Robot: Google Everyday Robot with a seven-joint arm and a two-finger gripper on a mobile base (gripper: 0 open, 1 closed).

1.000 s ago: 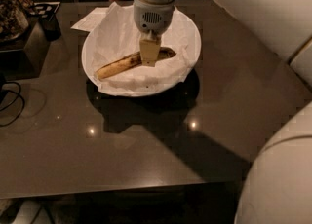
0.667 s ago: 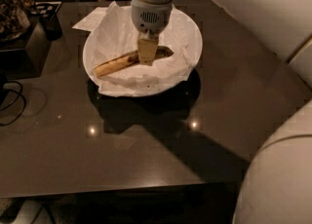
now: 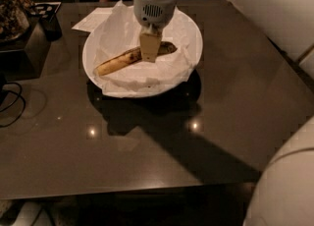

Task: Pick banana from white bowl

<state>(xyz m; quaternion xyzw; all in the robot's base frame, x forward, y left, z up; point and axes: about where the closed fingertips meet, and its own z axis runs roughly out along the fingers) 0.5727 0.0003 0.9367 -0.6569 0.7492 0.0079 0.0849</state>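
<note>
The banana [image 3: 117,62], dull yellow with dark speckles and a dark right end, lies slanted inside the white bowl [image 3: 192,28] on its crumpled white paper lining. Its left end is lower and its right end points up-right. The gripper [image 3: 149,55] hangs straight down from the white arm over the bowl. Its tan tip covers the banana's middle and hides that part of it. I cannot tell whether the banana rests on the paper or is raised a little off it.
The bowl stands at the back of a dark glossy table [image 3: 147,151]. A flat white paper sheet [image 3: 93,19] lies behind the bowl's left side. Dark boxes and clutter [image 3: 29,18] stand at the far left with cables [image 3: 12,102]. The robot's white body [image 3: 284,185] fills the lower right.
Almost nothing has changed. The gripper stays at the banana's middle, and the banana may have edged slightly upward in the view.
</note>
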